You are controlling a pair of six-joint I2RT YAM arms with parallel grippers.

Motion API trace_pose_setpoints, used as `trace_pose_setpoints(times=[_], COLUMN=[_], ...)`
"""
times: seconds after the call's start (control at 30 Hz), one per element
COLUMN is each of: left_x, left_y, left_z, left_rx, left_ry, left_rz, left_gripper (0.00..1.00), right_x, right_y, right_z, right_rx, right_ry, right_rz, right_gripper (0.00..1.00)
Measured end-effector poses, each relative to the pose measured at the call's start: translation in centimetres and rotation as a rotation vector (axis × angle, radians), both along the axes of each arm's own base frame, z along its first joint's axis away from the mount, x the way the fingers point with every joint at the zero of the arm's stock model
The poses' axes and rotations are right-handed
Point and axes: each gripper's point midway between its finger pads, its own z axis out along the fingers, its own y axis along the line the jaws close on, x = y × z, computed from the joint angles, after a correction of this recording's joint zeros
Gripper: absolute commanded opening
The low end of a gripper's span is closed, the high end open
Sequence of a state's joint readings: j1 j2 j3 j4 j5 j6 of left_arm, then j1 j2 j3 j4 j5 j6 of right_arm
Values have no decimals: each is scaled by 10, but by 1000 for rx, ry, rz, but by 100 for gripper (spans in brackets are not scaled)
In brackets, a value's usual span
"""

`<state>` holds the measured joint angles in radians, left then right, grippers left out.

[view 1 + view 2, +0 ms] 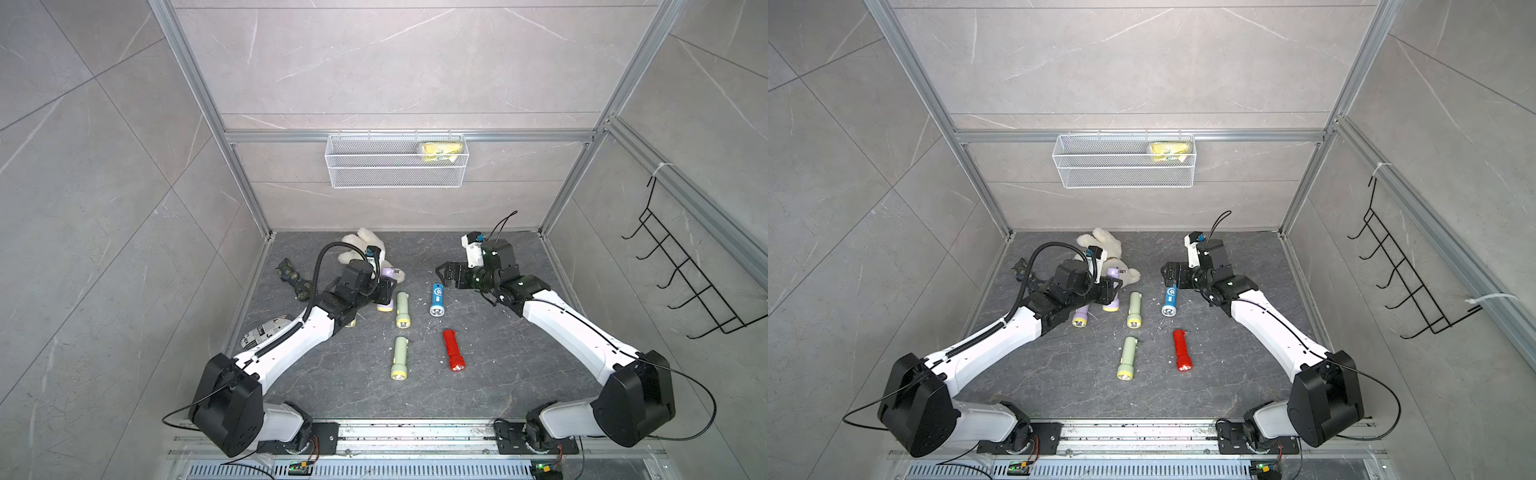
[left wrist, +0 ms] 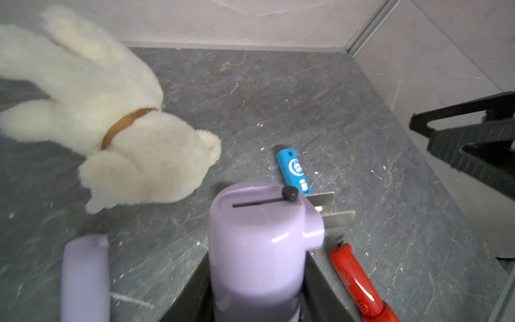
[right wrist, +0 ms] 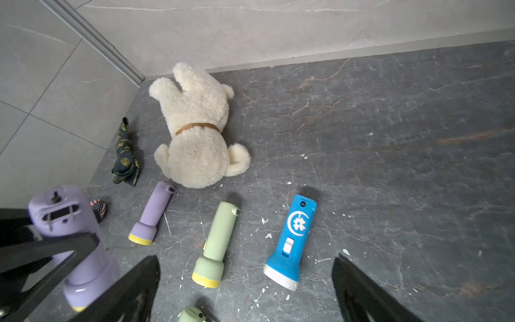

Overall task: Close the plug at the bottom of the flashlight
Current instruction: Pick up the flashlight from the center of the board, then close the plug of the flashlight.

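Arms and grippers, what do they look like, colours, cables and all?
The left arm and right arm have white shell links and bulky black joint housings. The left gripper and right gripper have black angular fingers. A ribbed black hose runs along the left arm; thin black cables loop off both elbows.

Even bright overhead light, soft shadows; left wrist view blurred, wide-angle edge distortion.

Top views looking steeply down from high up front; wrist views close and low, all sharing the blue flashlight [image 1: 436, 299].
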<state>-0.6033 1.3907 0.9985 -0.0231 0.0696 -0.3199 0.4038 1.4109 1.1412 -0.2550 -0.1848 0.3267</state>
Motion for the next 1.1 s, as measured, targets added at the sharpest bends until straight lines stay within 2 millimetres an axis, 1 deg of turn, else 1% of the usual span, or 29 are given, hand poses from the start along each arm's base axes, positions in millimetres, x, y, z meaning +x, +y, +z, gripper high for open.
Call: trace_pose_setpoints(times=[0.1, 0.2, 0.3, 0.37, 0.5, 0.6, 0.67, 0.8, 0.9, 0.97, 1.1], left_x=[9, 13, 12, 7, -7, -16, -23, -38, -49, -54, -64], left_y=[-19, -34, -46, -49, -59, -66, -69, -70, -71, -71, -72], left_z=[1, -2, 6, 7, 1, 11, 17, 9, 4, 6, 19], left_rx=[-56, -95, -172, -215, -223, -244, -259, -251, -249, -255, -280], left_ry=[-33, -45, -132, -190, -214, -267, -316, -343, -345, -350, -379], left_rz=[-57, -111, -173, -207, -324, -403, -449, -523, -576, -604, -648], left_gripper=[0, 0, 0, 0, 0, 0, 0, 0, 0, 0, 0], right_x=[-1, -3, -6, -9, -18, -27, -33, -47, -54, -58, -61], right_y=[1, 4, 11, 16, 28, 39, 46, 58, 67, 73, 78], right_z=[12, 21, 27, 30, 39, 50, 59, 78, 90, 92, 87], right_rx=[-5, -4, 15, 32, 76, 112, 137, 196, 240, 266, 296], right_ry=[-50, -91, -111, -121, -146, -169, -190, -222, -240, -237, -213], right_rz=[25, 61, 121, 170, 282, 370, 426, 541, 626, 674, 722], right_gripper=[100, 100, 100, 100, 98, 95, 90, 85, 79, 78, 78])
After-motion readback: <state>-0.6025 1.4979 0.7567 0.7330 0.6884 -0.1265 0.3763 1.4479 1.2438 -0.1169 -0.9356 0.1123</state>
